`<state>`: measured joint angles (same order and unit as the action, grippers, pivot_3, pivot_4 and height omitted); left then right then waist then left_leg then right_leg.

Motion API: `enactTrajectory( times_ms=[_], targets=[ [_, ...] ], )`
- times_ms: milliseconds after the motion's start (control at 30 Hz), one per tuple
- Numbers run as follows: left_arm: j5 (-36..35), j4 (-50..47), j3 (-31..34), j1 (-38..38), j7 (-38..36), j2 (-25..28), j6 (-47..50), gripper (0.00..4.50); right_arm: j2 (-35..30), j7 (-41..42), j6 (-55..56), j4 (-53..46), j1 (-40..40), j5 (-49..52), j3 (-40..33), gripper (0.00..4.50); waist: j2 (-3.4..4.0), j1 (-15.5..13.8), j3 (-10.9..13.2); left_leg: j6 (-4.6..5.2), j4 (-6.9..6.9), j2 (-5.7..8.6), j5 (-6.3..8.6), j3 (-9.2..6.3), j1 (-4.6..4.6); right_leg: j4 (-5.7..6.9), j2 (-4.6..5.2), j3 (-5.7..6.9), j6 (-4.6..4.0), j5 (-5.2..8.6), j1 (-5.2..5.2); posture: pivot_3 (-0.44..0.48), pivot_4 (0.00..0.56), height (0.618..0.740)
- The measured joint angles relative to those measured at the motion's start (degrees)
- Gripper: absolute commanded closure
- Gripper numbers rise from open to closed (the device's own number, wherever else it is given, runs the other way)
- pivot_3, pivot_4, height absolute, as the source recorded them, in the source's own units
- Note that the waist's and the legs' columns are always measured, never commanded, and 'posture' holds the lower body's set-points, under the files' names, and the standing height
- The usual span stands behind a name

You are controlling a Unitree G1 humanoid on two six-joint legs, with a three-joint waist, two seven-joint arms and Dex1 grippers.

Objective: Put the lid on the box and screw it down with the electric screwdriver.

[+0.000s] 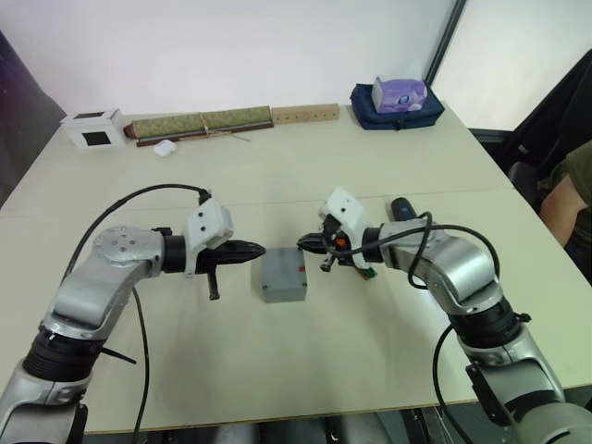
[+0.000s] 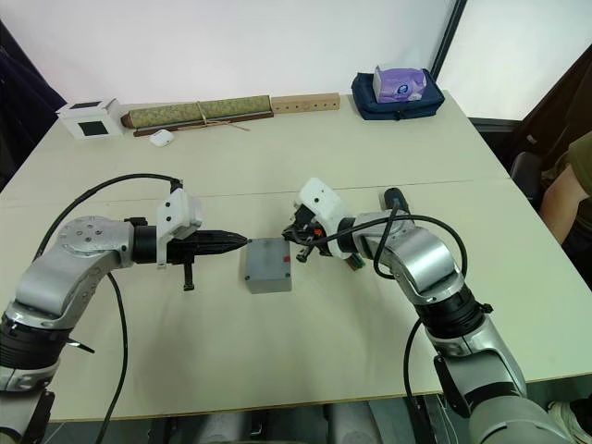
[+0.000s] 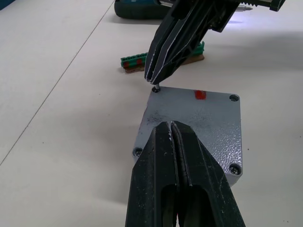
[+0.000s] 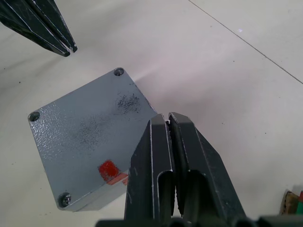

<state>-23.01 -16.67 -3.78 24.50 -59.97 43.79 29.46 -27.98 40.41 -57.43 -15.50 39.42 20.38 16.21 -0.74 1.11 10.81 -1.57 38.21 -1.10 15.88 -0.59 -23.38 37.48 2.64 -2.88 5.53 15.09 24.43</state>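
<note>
At table centre the lid (image 1: 283, 271) sits on the box (image 1: 286, 292); the left gripper (image 1: 260, 251), pinched shut and empty, hovers at its 9 o'clock, the right gripper (image 1: 302, 243) at 1 o'clock pinching a screw (image 3: 156, 88).

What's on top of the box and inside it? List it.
The lid sits on the box, with a red mark and corner screws. The lid covers the inside, so its contents cannot be seen.
</note>
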Motion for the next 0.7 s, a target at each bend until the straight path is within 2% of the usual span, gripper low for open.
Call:
enactTrajectory(
  times_ms=[700],
  targets=[
    [0.0, -0.6, 0.0, 0.0, 0.4, 0.0, 0.0, 4.50, -0.1, 0.4, 1.7, 1.1, 0.4, -1.7, 1.2, 4.46, 0.00, 0.0, 0.0, 0.00, 0.00, 0.00, 0.00, 0.00, 0.00, 0.00, 0.00, 0.00, 0.00, 0.00, 0.00, 0.000, 0.150, 0.740]
  ],
)
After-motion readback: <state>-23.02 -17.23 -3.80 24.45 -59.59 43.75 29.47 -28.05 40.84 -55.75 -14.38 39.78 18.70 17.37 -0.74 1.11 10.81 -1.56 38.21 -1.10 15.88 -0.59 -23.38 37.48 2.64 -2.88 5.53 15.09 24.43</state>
